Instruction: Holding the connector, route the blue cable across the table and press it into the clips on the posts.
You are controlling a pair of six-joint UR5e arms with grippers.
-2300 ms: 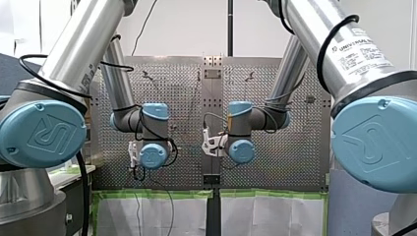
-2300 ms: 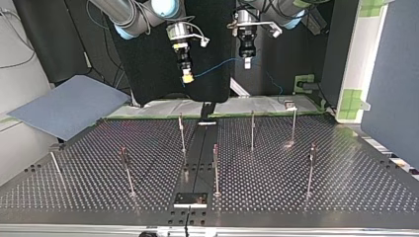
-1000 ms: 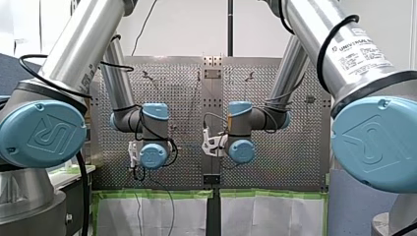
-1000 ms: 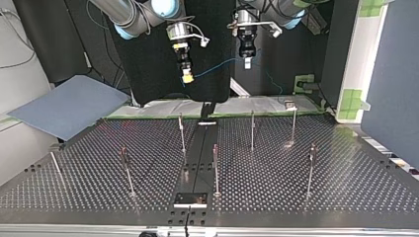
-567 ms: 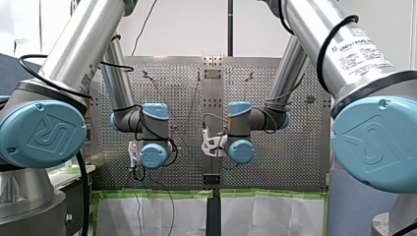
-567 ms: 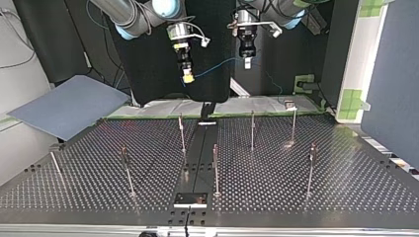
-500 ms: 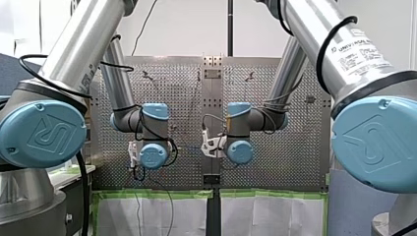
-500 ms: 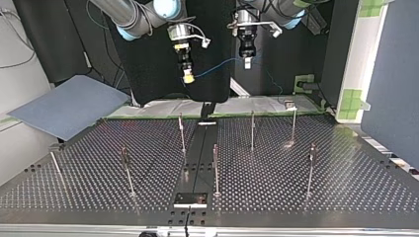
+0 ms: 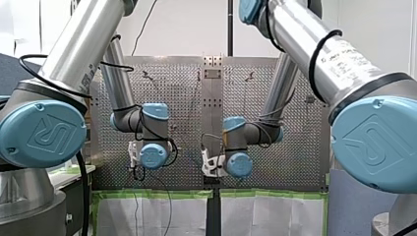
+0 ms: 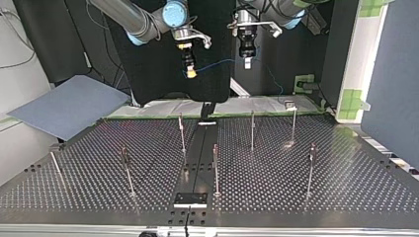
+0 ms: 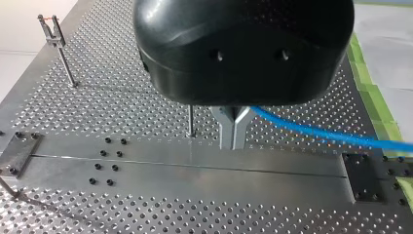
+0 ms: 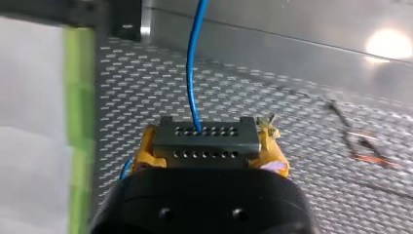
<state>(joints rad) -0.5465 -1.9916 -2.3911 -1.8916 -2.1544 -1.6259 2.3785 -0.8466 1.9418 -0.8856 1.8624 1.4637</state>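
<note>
Right wrist view only — tool (image 12: pixel 208 149) clamps connector (image 12: pixel 204 141).

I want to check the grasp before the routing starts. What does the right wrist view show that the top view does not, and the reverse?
Only the right wrist view shows the black connector with its two rows of holes, clamped between my right gripper's yellow pads. Only the top view shows the upright posts, none carrying cable, my left gripper, and how the blue cable spans from one gripper to the other. Both show my right gripper, the blue cable and the perforated table.
</note>
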